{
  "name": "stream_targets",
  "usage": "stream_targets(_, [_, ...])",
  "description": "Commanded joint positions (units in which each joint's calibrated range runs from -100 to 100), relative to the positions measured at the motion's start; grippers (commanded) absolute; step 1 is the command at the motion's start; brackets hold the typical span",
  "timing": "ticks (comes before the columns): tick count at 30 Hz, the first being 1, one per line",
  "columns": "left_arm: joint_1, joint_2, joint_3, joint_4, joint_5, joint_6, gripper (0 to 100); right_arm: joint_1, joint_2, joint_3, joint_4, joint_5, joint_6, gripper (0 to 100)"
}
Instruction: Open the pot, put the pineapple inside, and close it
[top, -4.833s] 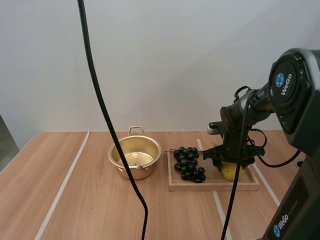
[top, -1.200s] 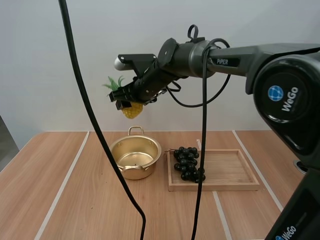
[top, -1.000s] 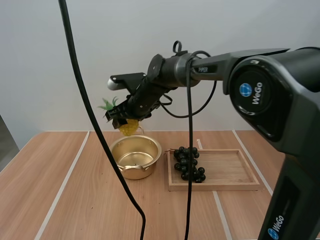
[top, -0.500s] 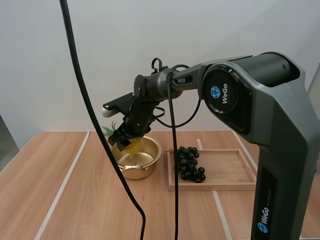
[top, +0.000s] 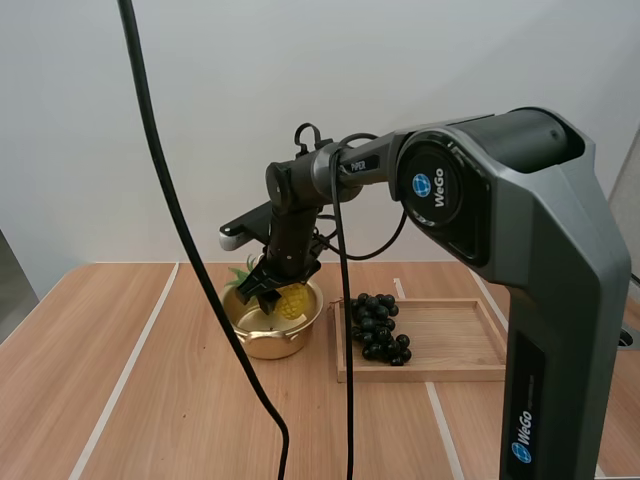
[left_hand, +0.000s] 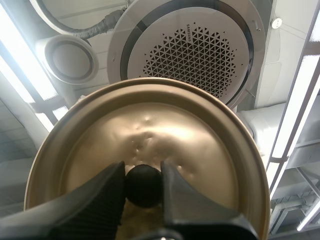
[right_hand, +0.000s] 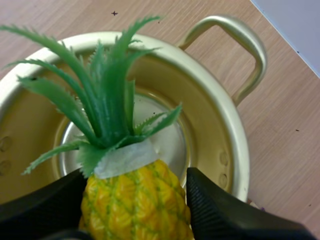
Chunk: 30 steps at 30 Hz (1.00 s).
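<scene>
A small yellow pineapple (top: 291, 300) with green leaves hangs in the mouth of the open golden pot (top: 244, 340), pinched by my right gripper (top: 272, 295). In the right wrist view the pineapple (right_hand: 136, 200) sits between my two black fingers, its leaves (right_hand: 102, 105) over the pot's shiny bottom and the pot (right_hand: 227, 125) rim around it. The left wrist view has my left gripper (left_hand: 143, 184) shut on the black knob (left_hand: 143, 185) of the golden lid (left_hand: 200, 145), held up with its top toward the camera.
A wooden tray (top: 460, 345) lies right of the pot, with a bunch of dark grapes (top: 377, 326) at its left end. The right arm reaches across over the pot. Bare wooden tabletop (top: 130, 400) spreads to the left and front.
My right gripper has carried the pineapple from the tray, up and left, then down into the pot's mouth. Over the last second it dropped from above the rim to rim level.
</scene>
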Motion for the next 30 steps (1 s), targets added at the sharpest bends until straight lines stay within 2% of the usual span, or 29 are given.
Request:
stream_targets(1, [-0.11,0.07,-0.39,0.34,0.42,0.07,0,-0.04,0.01,-0.62,-0.43,1.94,0.14,0])
stream_targets(30, [-0.11,0.21,-0.39,0.34,4.15,0.08,0,-0.04,3.82,-0.62,0.55,3.33,1.18,0])
